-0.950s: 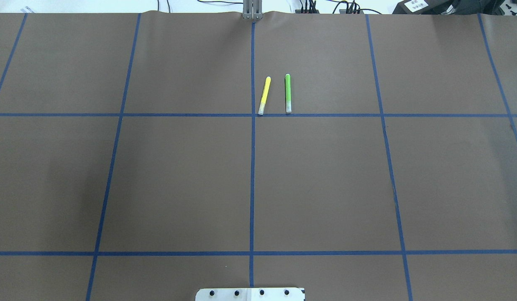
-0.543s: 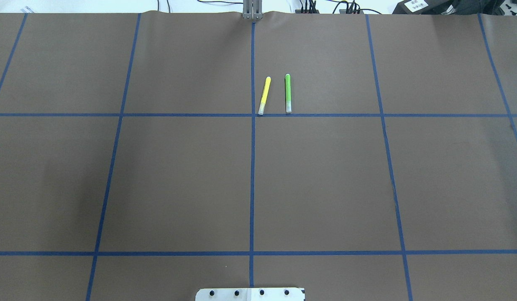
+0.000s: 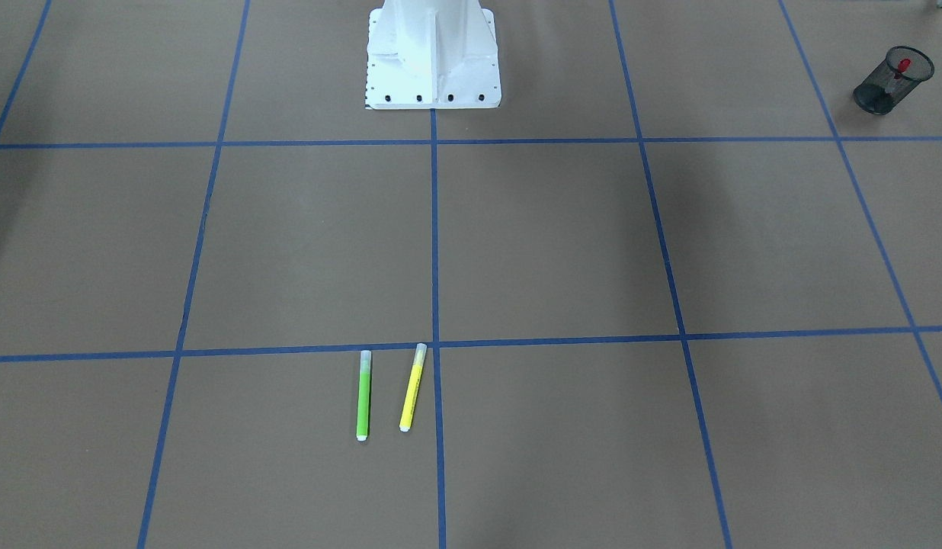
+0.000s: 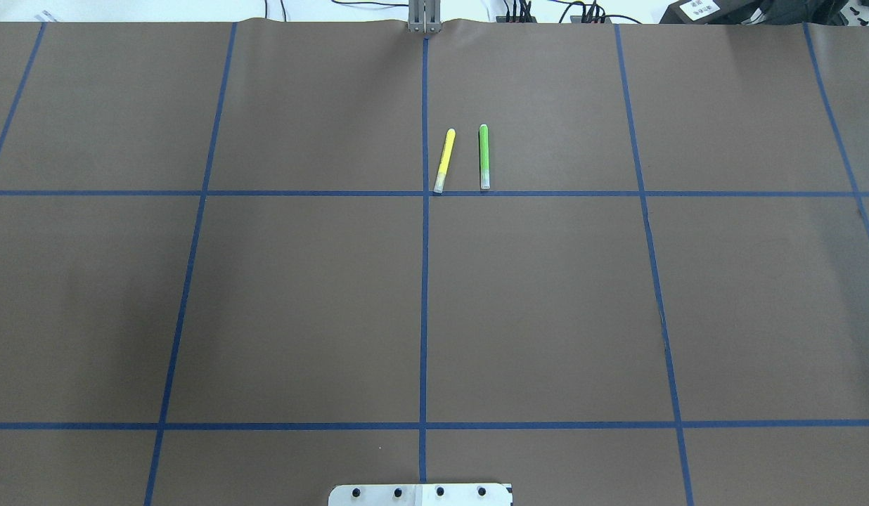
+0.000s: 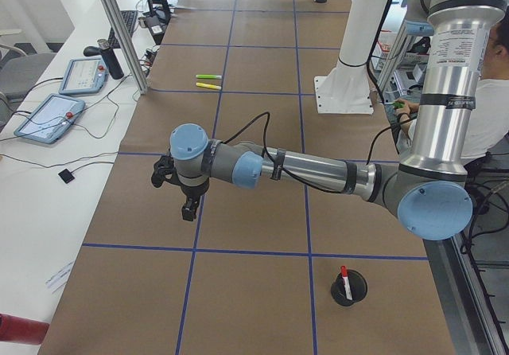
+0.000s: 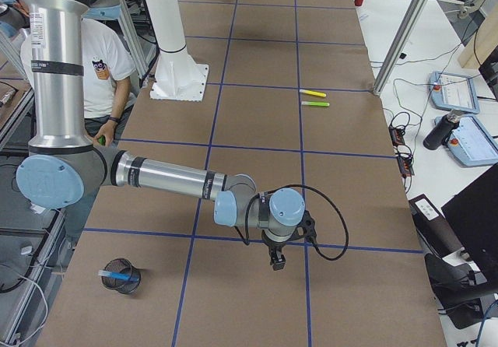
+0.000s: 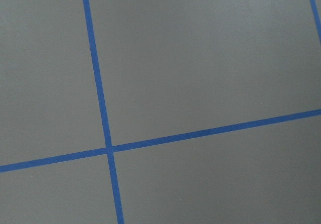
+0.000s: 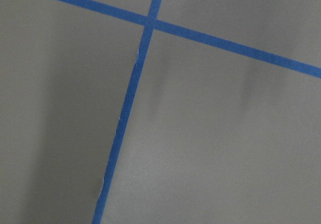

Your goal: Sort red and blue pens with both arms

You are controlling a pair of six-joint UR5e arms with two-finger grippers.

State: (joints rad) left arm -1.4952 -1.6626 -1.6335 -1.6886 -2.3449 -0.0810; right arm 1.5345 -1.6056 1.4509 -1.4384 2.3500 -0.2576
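We see the brown table (image 4: 301, 302) taped into blue squares. The left arm (image 5: 318, 172) reaches out level above it, the left gripper (image 5: 189, 209) pointing down. The right arm (image 6: 163, 177) does likewise, with the right gripper (image 6: 277, 260) hanging. We cannot tell whether either's fingers are apart or together. The red pen (image 5: 345, 279) stands in one mesh cup (image 5: 355, 297), and the blue pen (image 6: 113, 272) leans in a second mesh cup (image 6: 126, 282). The green marker (image 4: 484, 157) and yellow marker (image 4: 444, 160) lie side by side.

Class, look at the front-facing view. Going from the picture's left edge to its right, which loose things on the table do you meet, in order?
green marker → yellow marker → black mesh cup, with the red pen standing in it.
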